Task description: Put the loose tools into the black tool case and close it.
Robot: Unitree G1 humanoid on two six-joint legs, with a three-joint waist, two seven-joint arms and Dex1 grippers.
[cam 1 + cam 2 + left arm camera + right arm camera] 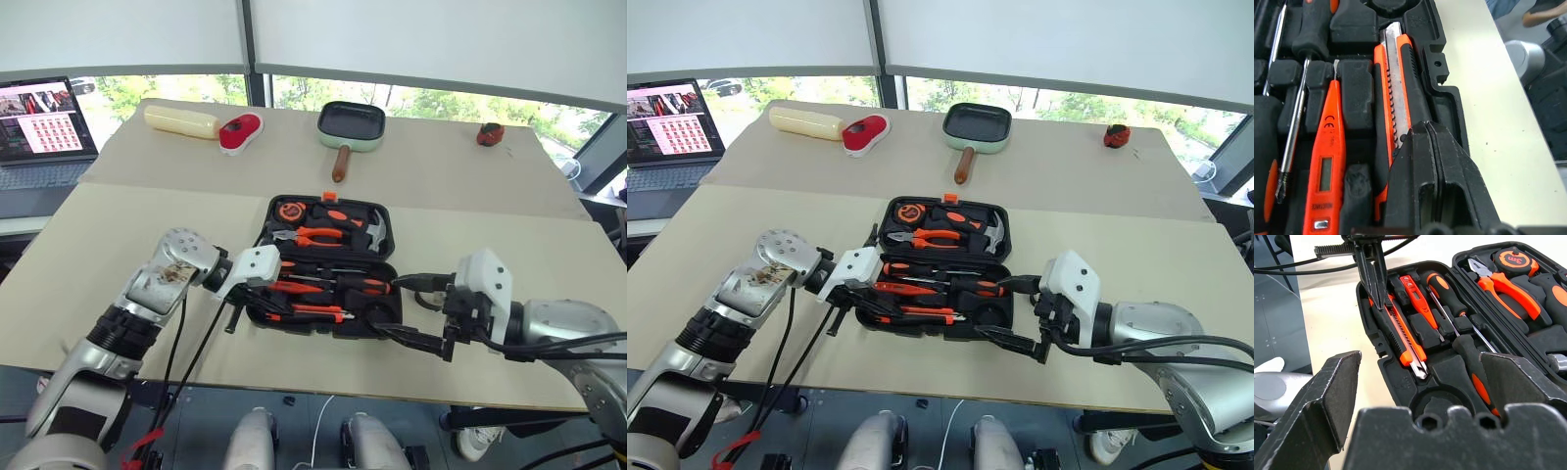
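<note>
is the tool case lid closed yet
No, the tool case lies wide open, its pliers and knife in plain sight.

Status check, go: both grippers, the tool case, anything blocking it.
Left gripper shut, tips on utility knife in its slot. Right gripper open at near edge. Black tool case open, tools seated. Grippers blocking lid.

Utility knife [1400, 335] apparently seated in tool case [382, 318], pan [351, 125] behind

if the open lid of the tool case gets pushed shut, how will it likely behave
The lid looks like stiff moulded plastic, so it should swing as one piece. It carries pliers and a hammer, so probably heavy. The whole case may slide on the smooth table.
</note>
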